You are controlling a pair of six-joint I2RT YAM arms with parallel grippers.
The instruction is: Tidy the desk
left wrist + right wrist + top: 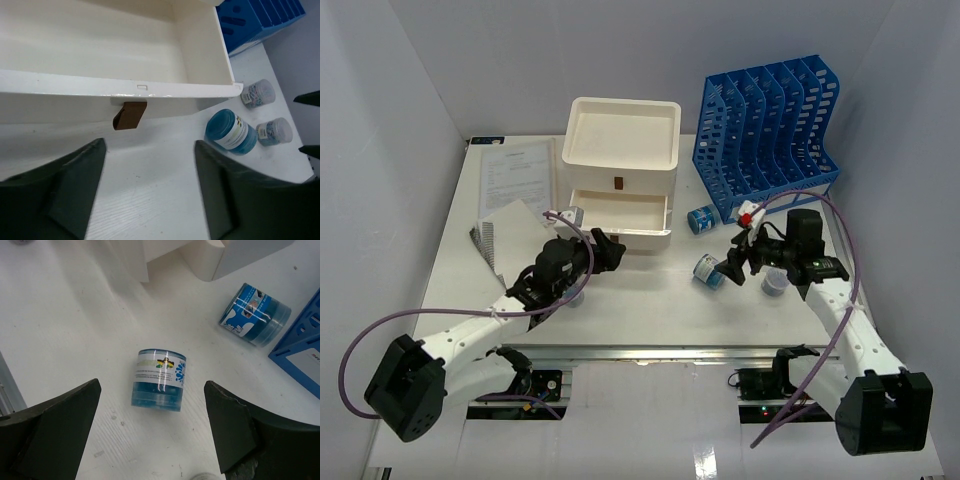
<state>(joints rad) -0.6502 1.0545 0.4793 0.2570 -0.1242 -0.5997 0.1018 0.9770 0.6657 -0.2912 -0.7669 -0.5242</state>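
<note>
Across the middle of the overhead view lies the desk, a wide white tabletop with a metal rail along its near edge, enclosed by white walls. At its far side a cream drawer box stands just beside a blue file rack. One drawer of the box is pulled out, with a brown tab hanging from its front. Printed sheets lie flat to the left of the box.

The left gripper points at the drawer front, near the tab but apart from it. Its fingers stand wide apart and hold nothing.

The right gripper hangs over a blue jar lying on its side on the desk. Its fingers are spread to either side of the jar, touching nothing. A second blue jar lies near the rack's corner. Two small clear jars stand close by on the desk.
</note>
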